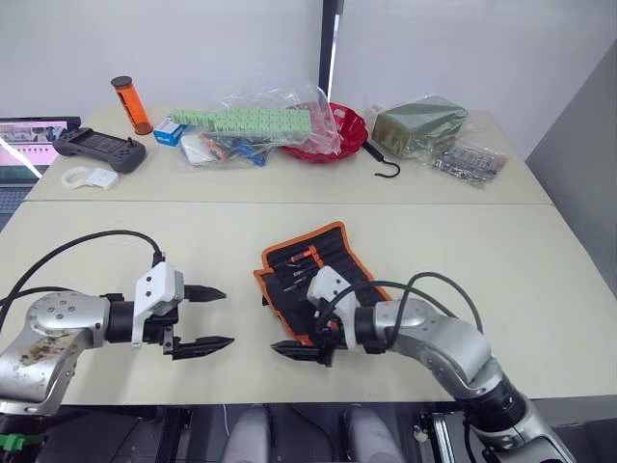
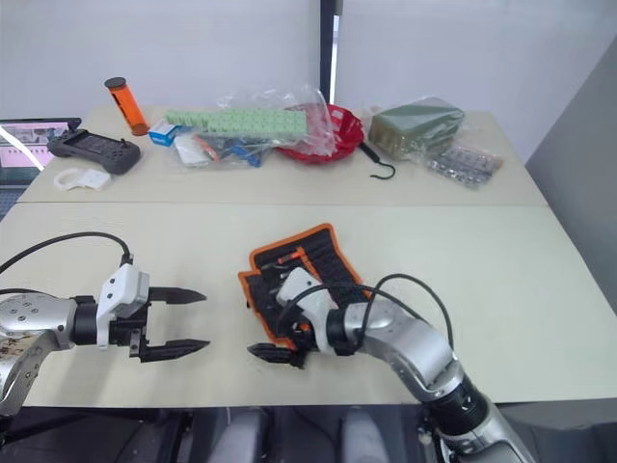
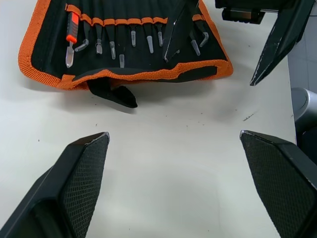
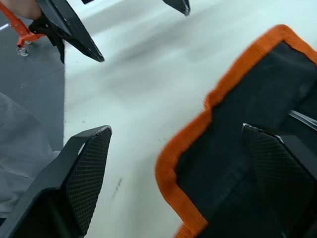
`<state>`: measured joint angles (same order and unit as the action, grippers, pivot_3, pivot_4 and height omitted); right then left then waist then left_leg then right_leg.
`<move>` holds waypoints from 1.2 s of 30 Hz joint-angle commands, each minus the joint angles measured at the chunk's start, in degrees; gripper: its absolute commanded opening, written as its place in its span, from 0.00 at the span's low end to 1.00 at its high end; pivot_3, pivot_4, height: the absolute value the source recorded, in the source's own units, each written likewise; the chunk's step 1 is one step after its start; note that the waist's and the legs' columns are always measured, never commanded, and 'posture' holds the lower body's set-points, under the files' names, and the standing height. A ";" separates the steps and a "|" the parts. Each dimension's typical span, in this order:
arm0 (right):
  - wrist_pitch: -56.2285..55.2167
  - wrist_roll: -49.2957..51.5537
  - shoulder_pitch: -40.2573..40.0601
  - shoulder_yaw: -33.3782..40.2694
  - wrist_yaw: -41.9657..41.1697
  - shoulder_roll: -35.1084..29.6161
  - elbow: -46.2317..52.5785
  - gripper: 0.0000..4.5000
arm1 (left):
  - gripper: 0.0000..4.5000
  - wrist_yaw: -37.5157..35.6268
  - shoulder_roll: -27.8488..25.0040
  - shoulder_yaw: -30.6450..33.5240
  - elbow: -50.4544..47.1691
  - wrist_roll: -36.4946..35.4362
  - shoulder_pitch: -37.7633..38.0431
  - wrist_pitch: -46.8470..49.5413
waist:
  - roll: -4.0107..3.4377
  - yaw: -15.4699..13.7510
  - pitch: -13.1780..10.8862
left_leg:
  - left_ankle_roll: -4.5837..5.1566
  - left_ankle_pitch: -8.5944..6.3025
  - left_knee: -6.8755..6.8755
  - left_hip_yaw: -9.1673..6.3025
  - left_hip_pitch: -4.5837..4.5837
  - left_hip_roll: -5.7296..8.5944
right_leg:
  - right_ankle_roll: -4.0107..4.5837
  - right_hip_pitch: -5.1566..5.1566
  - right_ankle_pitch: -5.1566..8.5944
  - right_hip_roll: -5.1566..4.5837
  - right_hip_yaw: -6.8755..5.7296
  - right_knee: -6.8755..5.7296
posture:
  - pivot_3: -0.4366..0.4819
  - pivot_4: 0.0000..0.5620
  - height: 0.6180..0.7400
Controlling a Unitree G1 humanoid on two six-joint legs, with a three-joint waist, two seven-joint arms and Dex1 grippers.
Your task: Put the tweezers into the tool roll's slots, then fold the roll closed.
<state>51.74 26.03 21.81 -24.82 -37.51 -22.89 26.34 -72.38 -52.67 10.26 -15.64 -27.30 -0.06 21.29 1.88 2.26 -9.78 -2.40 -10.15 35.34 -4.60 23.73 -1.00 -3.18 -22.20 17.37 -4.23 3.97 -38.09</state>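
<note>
Left wrist view: roll (image 3: 124, 47) lies open on worktop (image 3: 173, 148), tweezers (image 3: 133, 42) apparently seated in slots (image 3: 148, 34), strap (image 3: 111, 93) trailing. My left jaws (image 1: 200, 320): wide open, empty, beside roll. My right jaws (image 4: 173, 163): wide open, empty, straddling the orange edge. Advice: pinch edging squarely, lift low, fold over without snagging tools.

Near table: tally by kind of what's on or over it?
Grippers: 2, the left gripper and the right gripper, both open
Tool roll: 1, lying unfolded, tools in its slots
Total: 3
</note>
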 commanded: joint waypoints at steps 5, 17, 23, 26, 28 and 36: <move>2.10 -0.31 -0.12 0.81 2.46 1.11 0.67 0.41 | 1.00 0.34 -1.17 0.19 1.28 0.01 -2.21 0.06 | 0.00 0.02 0.00 | 0.00 0.00 0.00 0.00 0.00 0.00 | 0.00 -0.01 0.00 0.01 0.00 -0.01 | 0.48 0.27 1.00; -3.20 -2.60 2.67 -1.12 -7.34 -9.18 1.65 0.01 | 1.00 -1.35 -0.34 -3.84 5.75 1.30 -7.07 -2.23 | -0.01 0.00 -0.01 | 0.00 0.00 0.00 0.01 0.00 0.01 | 0.00 0.00 0.00 0.00 -0.01 0.01 | 0.48 0.27 1.00; -18.15 -9.95 1.90 -3.10 -19.03 -21.82 1.52 0.01 | 1.00 -2.91 0.28 -6.49 6.56 1.37 -8.59 -3.01 | -0.06 0.02 -0.04 | 0.00 0.00 0.00 0.01 0.01 0.00 | -0.01 0.00 0.00 0.01 -0.02 0.02 | 0.48 0.27 1.00; -25.30 -13.09 1.69 -2.39 -22.44 -25.44 -0.92 0.01 | 1.00 -3.82 0.65 -7.76 5.91 1.39 -9.08 -3.81 | -0.06 -0.03 -0.04 | 0.00 0.00 0.02 0.03 0.02 0.04 | -0.01 0.00 0.01 -0.03 -0.01 0.03 | 0.48 0.27 1.00; -28.34 -13.37 1.32 -0.90 -24.35 -26.85 -1.84 0.01 | 1.00 -4.10 1.13 -8.62 5.06 1.24 -9.64 -4.16 | -0.06 -0.01 -0.04 | 0.00 0.00 0.04 0.04 0.01 0.03 | -0.01 0.01 0.01 -0.02 -0.01 0.03 | 0.48 0.27 1.00; -36.43 -15.50 -2.52 3.94 -28.34 -31.64 -0.27 0.01 | 1.00 -6.90 3.52 -13.48 2.87 1.72 -14.20 -6.73 | -0.06 -0.34 -0.04 | 0.00 0.00 0.10 0.04 0.03 0.04 | -0.01 0.03 0.00 -0.03 -0.01 0.01 | 0.48 0.27 1.00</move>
<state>17.40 11.38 19.56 -22.93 -65.13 -53.60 24.22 -78.40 -49.45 -2.51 -10.77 -25.78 -12.99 15.95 1.82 1.92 -9.82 -2.40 -10.15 35.47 -4.57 23.76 -0.96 -3.19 -22.16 17.38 -4.25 3.96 -38.09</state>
